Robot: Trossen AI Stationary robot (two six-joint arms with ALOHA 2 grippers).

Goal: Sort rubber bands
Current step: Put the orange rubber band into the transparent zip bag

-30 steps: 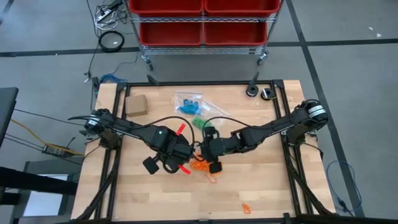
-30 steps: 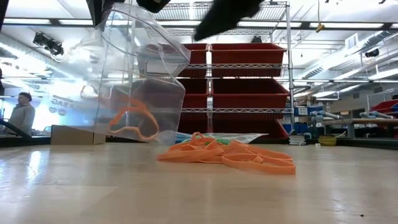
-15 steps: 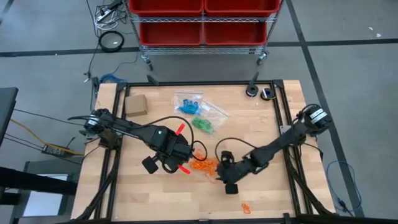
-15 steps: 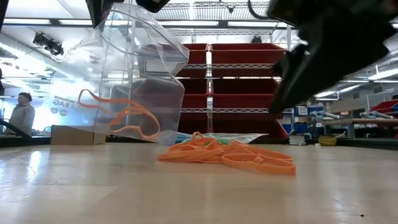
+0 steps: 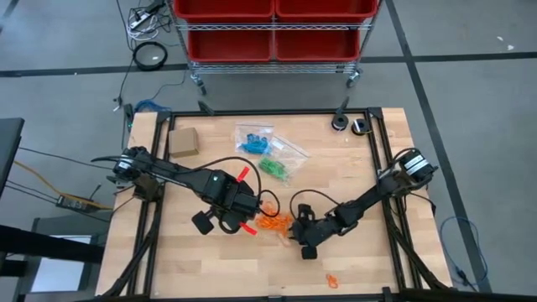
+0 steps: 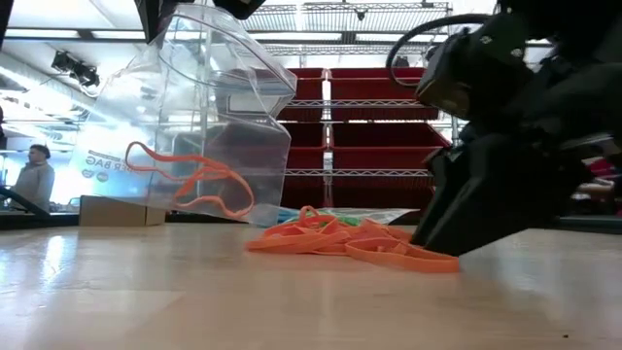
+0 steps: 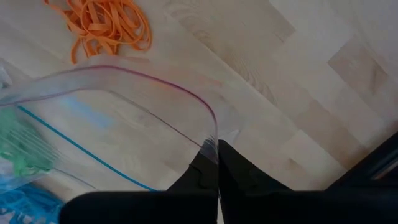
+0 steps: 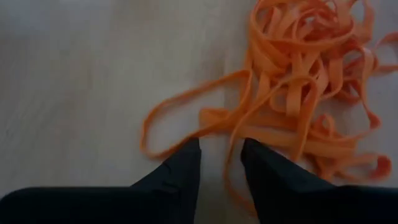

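So the right gripper [image 8: 221,163] is down at the table right on the edge of the pile of orange rubber bands [image 8: 298,106]. Its two dark fingers [image 8: 180,171] stand a narrow gap apart with a strand of orange running between the tips; can't tell if it's actually pinched. From the table-level camera the gripper [image 6: 442,233] sits just beside the pile [image 6: 355,243], touching it or nearly so.

The left gripper [image 7: 213,163] is pressed together on the rim of a clear zip bag [image 7: 124,118], holding it up off the table with the mouth open. A couple of orange bands [image 6: 199,185] hang inside that bag [image 6: 194,117].

From above, the orange pile [image 5: 273,223] lies in the middle of the wooden table [image 5: 369,268], between the two grippers. One stray orange band [image 5: 332,280] lies well apart near the front edge. Farther back lie a bag with blue bands [image 5: 254,139] and one with green bands [image 5: 273,166], plus a small cardboard box [image 5: 184,142] toward the left.
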